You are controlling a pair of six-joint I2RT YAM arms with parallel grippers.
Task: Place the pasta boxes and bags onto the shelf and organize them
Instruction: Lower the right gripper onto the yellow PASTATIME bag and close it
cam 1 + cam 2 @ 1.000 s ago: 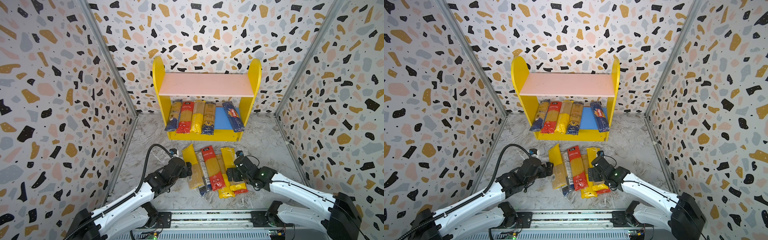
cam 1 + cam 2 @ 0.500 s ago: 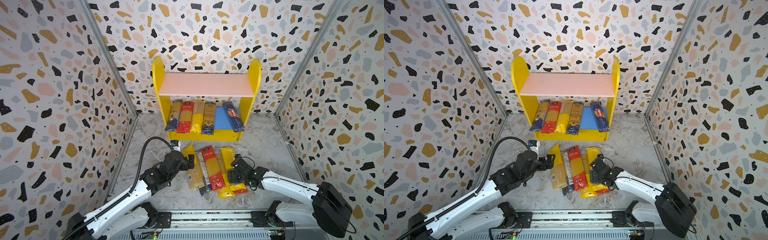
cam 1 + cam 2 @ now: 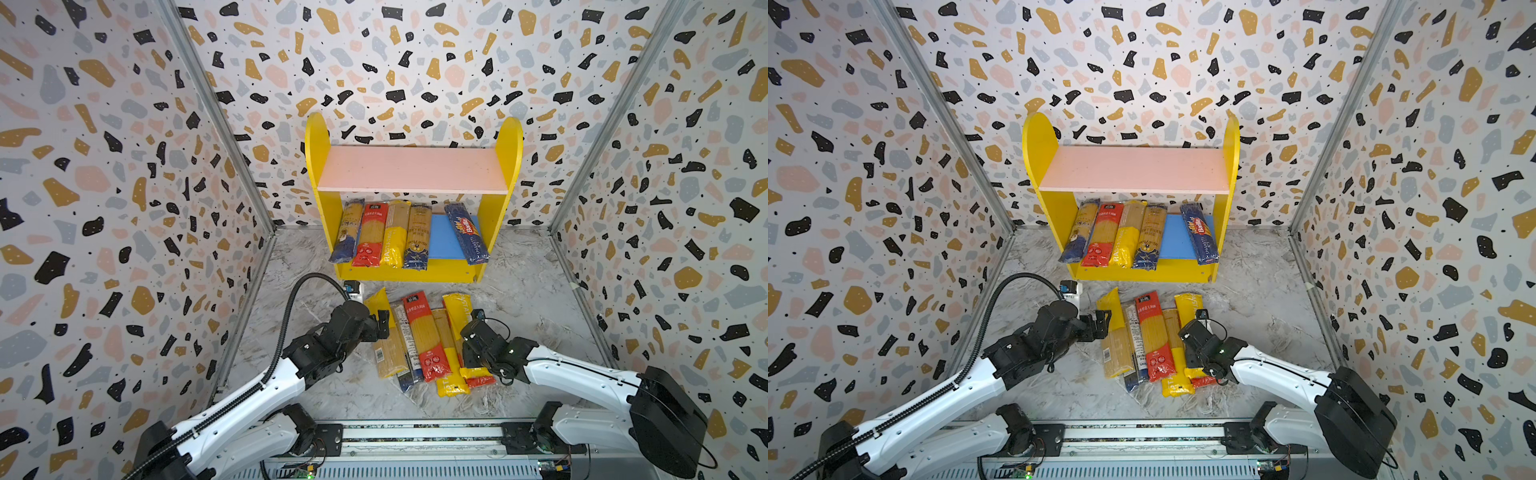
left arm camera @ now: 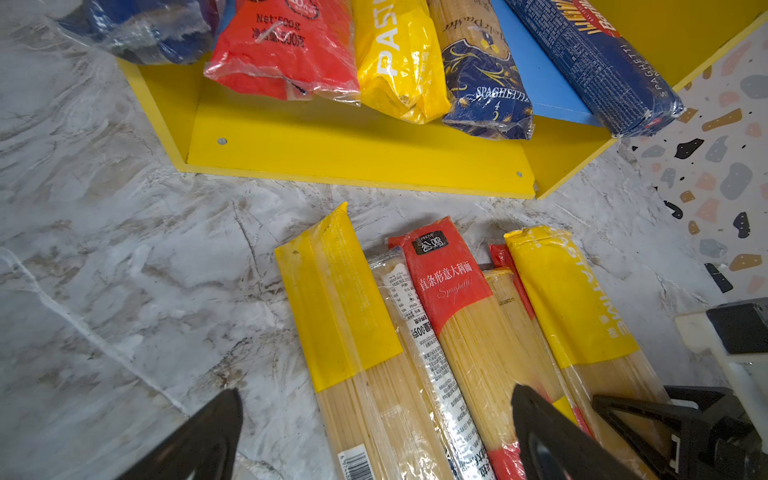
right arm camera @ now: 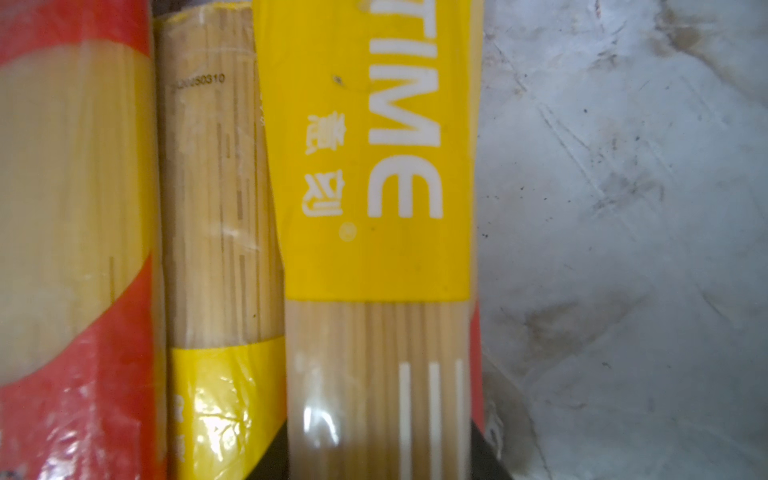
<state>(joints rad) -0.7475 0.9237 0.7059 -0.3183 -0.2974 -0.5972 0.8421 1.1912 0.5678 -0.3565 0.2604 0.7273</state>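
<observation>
Two white-and-black robot arms reach in from the near edge over a grey marbled bench (image 3: 536, 291). The left fingers (image 4: 552, 440) stand wide apart and hold nothing. They hover well above the left side of a pile of spaghetti packs, one finger above bare bench and one above the pile. Between them lie a yellow-ended pack (image 3: 388, 353) and a white-labelled pack (image 3: 405, 345). The right fingers (image 5: 486, 461) are pressed together against both long sides of a lettered yellow pack (image 3: 457, 309), the rightmost on top of the pile, gripping it partway along its length. The pack lies flat on the pile. Beside it are a plain pack (image 3: 444, 332) and a red-ended pack (image 3: 422, 328), and the red tip of another pack (image 3: 480, 380) pokes out underneath. All the packs lie side by side, touching or overlapping, pointing towards the shelf (image 3: 318, 137). The shelf stands just beyond the pile against the speckled back wall, with yellow round-topped sides and a pink upper board (image 3: 411, 170). On its blue lower board (image 3: 442, 237) four packs lie packed together at the left: a blue-ended pack (image 3: 347, 232), a red pack (image 3: 370, 237), a yellow pack (image 3: 392, 237) and a navy pack (image 3: 417, 239). A dark blue Barilla pack (image 3: 465, 239) lies apart at the right, slightly angled, and the near ends of all five overhang the front edge.
</observation>
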